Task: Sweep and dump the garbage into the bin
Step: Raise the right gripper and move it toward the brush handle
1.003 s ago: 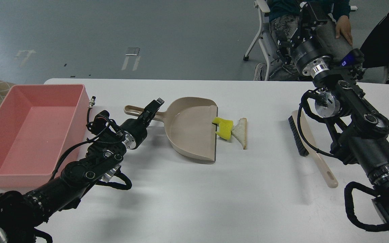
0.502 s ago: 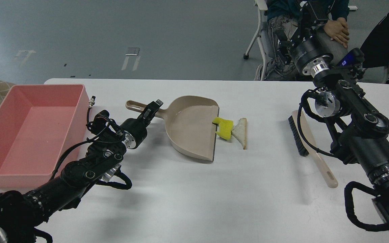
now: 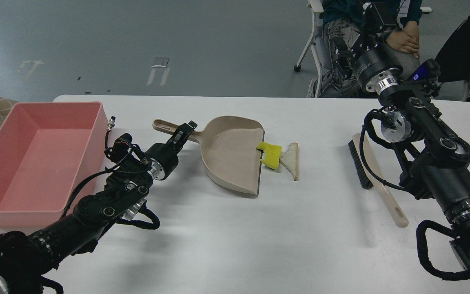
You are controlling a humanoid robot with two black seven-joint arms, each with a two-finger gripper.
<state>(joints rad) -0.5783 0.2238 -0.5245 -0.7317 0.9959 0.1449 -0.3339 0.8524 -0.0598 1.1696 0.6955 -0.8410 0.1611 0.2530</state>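
Observation:
The yellow notched chunk [image 3: 271, 154] lies at the open lip of the beige dustpan [image 3: 229, 155], with the white crusted slice [image 3: 292, 160] touching it on the right. Both rest on the white table [image 3: 235, 237]. My left gripper [image 3: 183, 132] is closed around the dustpan's long handle, near where the handle meets the pan. The salmon-pink bin [image 3: 39, 159] stands empty at the far left. My right gripper [image 3: 375, 14] is raised at the top right, beyond the table's far edge. It looks dark, and its fingers cannot be told apart.
A brush with black bristles and a beige handle [image 3: 382, 192] lies on the table right of the scraps, under my right arm. A small metal connector [image 3: 111, 122] on the end of my left arm's black cable sticks up beside the bin. A seated person [image 3: 406, 38] and chair are behind the table's far right.
The dustpan has turned a little in my left gripper's hold: its handle end rose toward the far side and the pan shifted slightly. The scraps and the brush have not moved.

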